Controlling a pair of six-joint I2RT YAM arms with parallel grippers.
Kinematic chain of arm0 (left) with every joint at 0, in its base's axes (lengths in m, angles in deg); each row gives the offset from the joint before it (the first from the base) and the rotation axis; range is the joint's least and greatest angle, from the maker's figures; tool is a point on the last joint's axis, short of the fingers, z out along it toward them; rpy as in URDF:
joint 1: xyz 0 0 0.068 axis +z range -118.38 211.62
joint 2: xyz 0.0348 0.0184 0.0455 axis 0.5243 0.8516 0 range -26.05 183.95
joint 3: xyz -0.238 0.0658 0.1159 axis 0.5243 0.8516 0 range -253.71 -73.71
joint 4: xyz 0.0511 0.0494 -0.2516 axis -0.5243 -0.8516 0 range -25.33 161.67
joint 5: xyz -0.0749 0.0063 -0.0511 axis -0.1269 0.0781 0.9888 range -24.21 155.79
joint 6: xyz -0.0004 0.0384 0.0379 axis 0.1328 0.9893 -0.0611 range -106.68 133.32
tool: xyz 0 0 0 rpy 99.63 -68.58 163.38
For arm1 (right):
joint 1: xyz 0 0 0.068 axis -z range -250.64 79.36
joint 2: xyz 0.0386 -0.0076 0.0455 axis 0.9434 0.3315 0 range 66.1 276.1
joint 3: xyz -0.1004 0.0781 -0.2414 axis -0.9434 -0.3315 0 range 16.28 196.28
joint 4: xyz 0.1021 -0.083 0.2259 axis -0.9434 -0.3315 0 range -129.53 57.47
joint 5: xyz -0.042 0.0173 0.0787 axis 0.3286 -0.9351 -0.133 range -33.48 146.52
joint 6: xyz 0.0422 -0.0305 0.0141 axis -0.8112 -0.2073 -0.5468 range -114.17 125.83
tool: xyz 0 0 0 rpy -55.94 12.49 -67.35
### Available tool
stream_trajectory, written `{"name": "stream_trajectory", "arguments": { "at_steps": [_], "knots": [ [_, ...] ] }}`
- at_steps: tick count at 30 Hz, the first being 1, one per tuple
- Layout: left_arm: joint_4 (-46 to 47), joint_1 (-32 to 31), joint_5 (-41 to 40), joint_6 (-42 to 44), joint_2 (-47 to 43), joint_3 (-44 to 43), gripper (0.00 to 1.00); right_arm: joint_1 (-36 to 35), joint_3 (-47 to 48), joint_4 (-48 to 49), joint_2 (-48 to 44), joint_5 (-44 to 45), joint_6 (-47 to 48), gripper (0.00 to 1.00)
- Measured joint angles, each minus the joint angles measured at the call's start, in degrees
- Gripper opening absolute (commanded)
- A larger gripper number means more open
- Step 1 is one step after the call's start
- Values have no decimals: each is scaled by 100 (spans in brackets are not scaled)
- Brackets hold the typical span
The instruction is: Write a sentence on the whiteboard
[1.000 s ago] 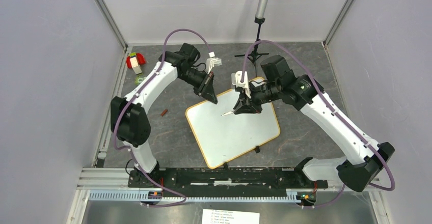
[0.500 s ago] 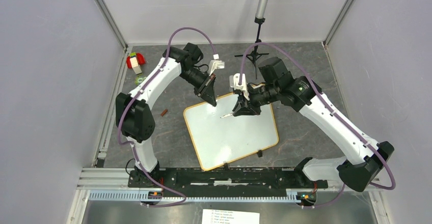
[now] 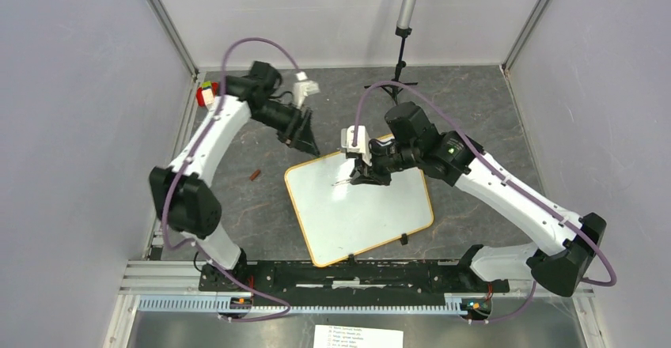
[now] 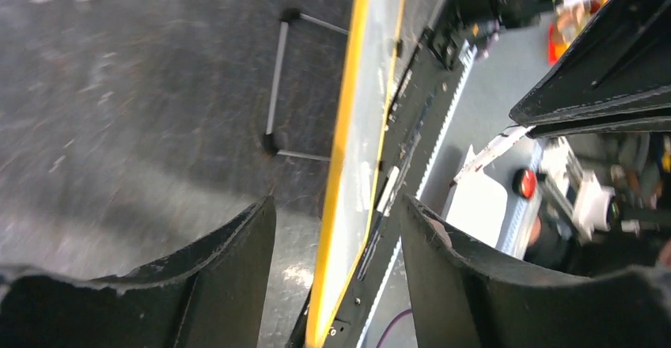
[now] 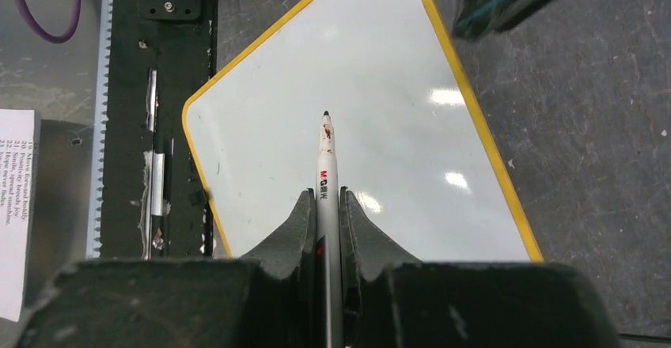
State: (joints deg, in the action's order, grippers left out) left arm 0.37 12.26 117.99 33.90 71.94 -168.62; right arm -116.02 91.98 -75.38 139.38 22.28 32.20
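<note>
– Two arms reach over the table in the top view. Where does the whiteboard stand?
– It stands propped up at a slant on the grey table in the middle of the frame, turned at an angle. Its small black clip is on the lower right edge. The right gripper hangs over the board's upper part and pinches a marker that points left.
– And the left gripper?
– It is just off the board's upper left corner, over bare table. This view does not show how its jaws stand. A red object sits at the far upper left and a small brown piece lies left of the board. A printed paper sheet is at the bottom edge.
– What does the left wrist view add?
– The left gripper stands spread, with nothing between its fingers. The whiteboard shows in the gap almost edge-on, a yellow-rimmed strip running from top to bottom of the frame.
– And the right wrist view?
– The right gripper is pressed onto the marker, which points up the frame. Its dark tip is over the whiteboard, but whether it touches cannot be told. The board fills the upper middle, white with glints of light. The paper sheet shows at the left edge.
</note>
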Motion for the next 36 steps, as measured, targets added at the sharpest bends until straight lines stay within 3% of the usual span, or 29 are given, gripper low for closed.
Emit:
{"name": "stream_trajectory", "arguments": {
  "at_steps": [4, 6, 14, 23, 36],
  "knots": [
    [223, 887, 46, -160, -942, 612, 65, -446, -66, 424, 2, 505, -142, 0],
    [256, 1025, 72, -173, -1239, 879, 65, -616, -66, 662, 9, 697, -216, 0],
    [273, 953, 219, -173, -1397, 1674, 54, -1189, 46, 1244, 553, 1309, -415, 0],
    [393, 953, 350, -168, -1360, 1694, 29, -1582, 363, 1294, 1045, 1810, -507, 0],
    [428, 962, 396, -168, -1327, 1694, 9, -1751, 682, 1373, 1296, 2201, -555, 0]
  ]
}}
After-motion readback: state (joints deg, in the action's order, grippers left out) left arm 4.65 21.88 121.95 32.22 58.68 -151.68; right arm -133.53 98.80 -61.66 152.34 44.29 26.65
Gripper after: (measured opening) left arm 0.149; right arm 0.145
